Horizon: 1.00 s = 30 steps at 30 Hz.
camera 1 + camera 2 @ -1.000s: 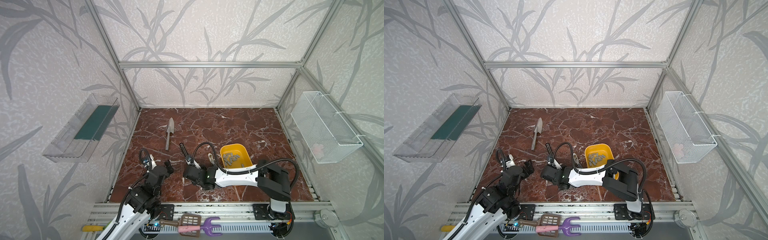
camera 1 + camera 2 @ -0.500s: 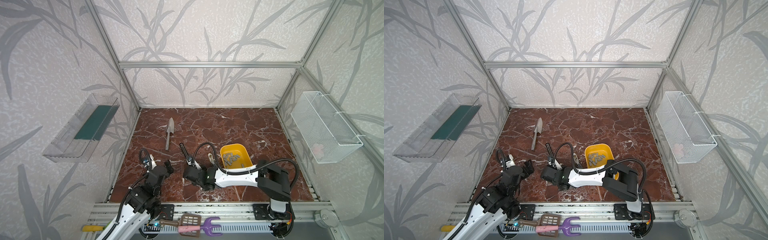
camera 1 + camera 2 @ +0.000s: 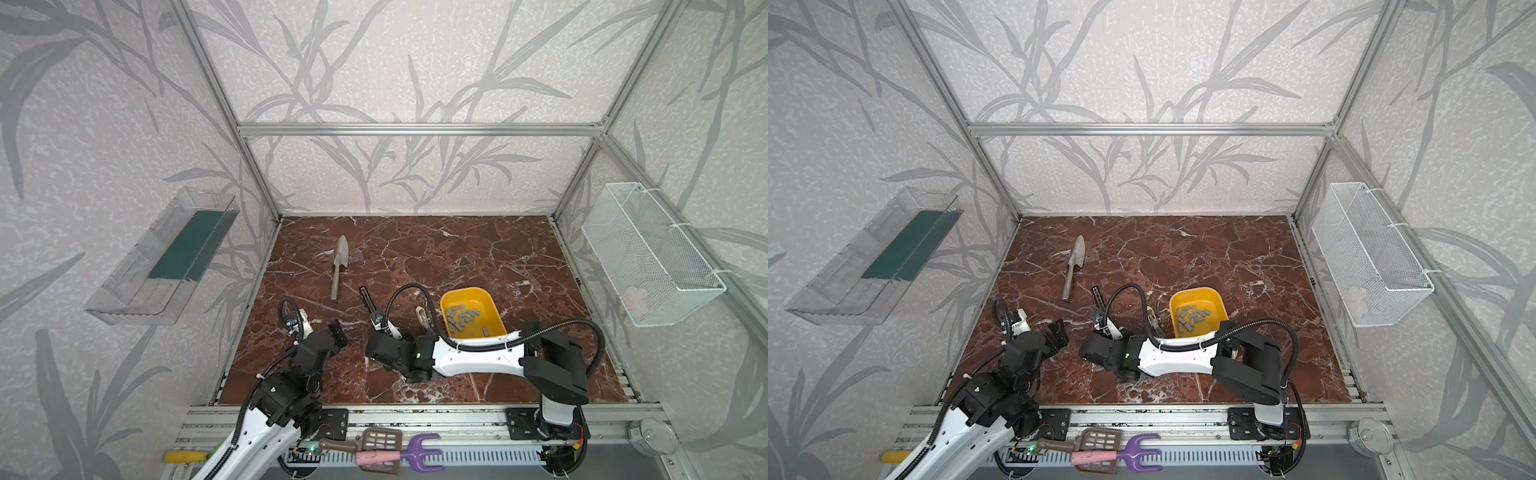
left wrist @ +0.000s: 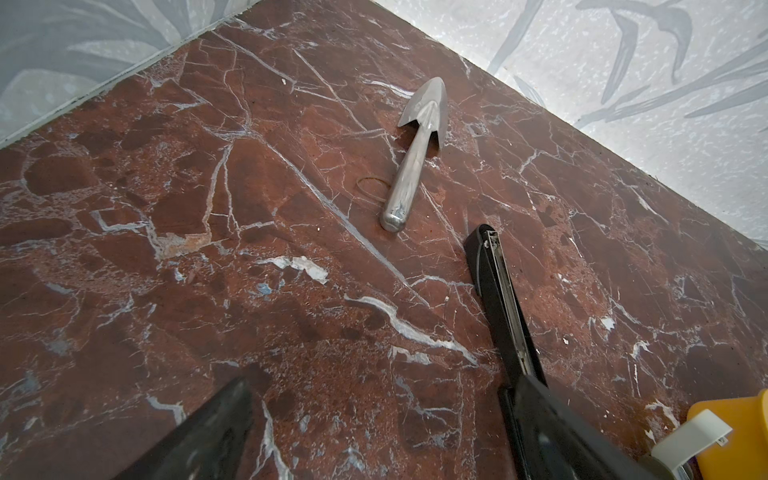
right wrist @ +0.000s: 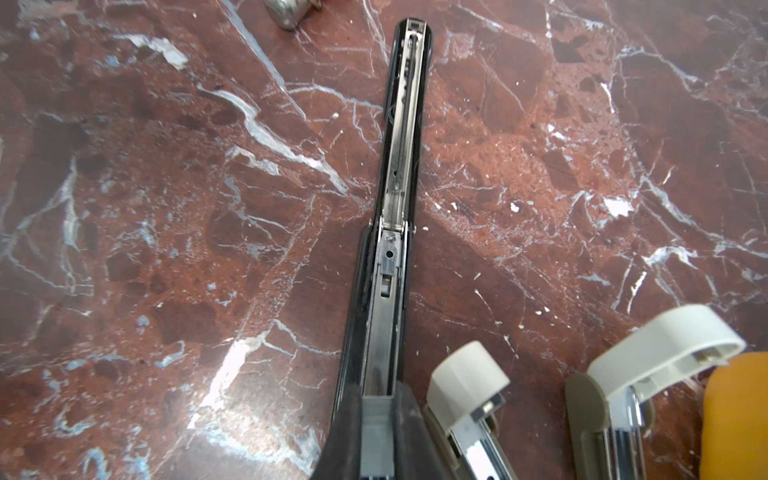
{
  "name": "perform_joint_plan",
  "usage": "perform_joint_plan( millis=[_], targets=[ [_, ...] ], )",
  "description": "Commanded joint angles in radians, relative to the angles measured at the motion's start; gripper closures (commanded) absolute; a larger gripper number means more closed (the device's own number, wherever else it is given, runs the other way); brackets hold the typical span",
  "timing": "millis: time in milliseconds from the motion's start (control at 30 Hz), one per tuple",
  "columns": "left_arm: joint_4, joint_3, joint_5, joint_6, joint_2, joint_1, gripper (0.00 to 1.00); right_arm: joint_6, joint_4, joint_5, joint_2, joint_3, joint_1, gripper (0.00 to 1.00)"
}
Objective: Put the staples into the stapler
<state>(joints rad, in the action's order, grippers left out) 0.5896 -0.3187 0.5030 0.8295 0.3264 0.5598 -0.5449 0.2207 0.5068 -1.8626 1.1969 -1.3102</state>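
Note:
The black stapler (image 3: pixel 367 298) (image 3: pixel 1098 298) lies opened flat on the marble floor, its silvery rail (image 5: pixel 400 158) facing up. My right gripper (image 5: pixel 376 415) (image 3: pixel 378 323) is at the stapler's near end, shut on a grey strip of staples (image 5: pixel 376 440) that sits in line with the rail channel. More staples (image 3: pixel 461 319) (image 3: pixel 1192 319) lie loose in the yellow tray (image 3: pixel 465 293). My left gripper (image 4: pixel 382 436) (image 3: pixel 337 331) hovers open and empty to the left of the stapler (image 4: pixel 500 299), one finger (image 4: pixel 557 432) overlapping its near part in the left wrist view.
Two cream-white staplers (image 5: pixel 469 374) (image 5: pixel 665 345) lie between the black stapler and the tray. A metal trowel (image 3: pixel 338 266) (image 4: pixel 415 158) lies farther back, a rubber band (image 4: pixel 371 189) beside its handle. A wire basket (image 3: pixel 648 257) and a clear shelf (image 3: pixel 166 257) hang on the side walls.

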Motion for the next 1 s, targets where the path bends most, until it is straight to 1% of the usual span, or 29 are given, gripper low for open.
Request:
perform_joint_plan(
  millis=[0, 333, 967],
  targets=[
    [-0.004, 0.012, 0.02, 0.002, -0.007, -0.006, 0.01, 0.007, -0.022, 0.011, 0.031, -0.012, -0.006, 1.0],
    [-0.006, 0.013, 0.018, 0.002, -0.007, -0.005, 0.01, -0.006, -0.023, 0.007, -0.021, -0.008, -0.004, 1.0],
    [-0.007, 0.014, 0.016, 0.001, -0.007, -0.006, 0.01, -0.015, -0.02, -0.007, -0.048, -0.004, -0.002, 1.0]
  ],
)
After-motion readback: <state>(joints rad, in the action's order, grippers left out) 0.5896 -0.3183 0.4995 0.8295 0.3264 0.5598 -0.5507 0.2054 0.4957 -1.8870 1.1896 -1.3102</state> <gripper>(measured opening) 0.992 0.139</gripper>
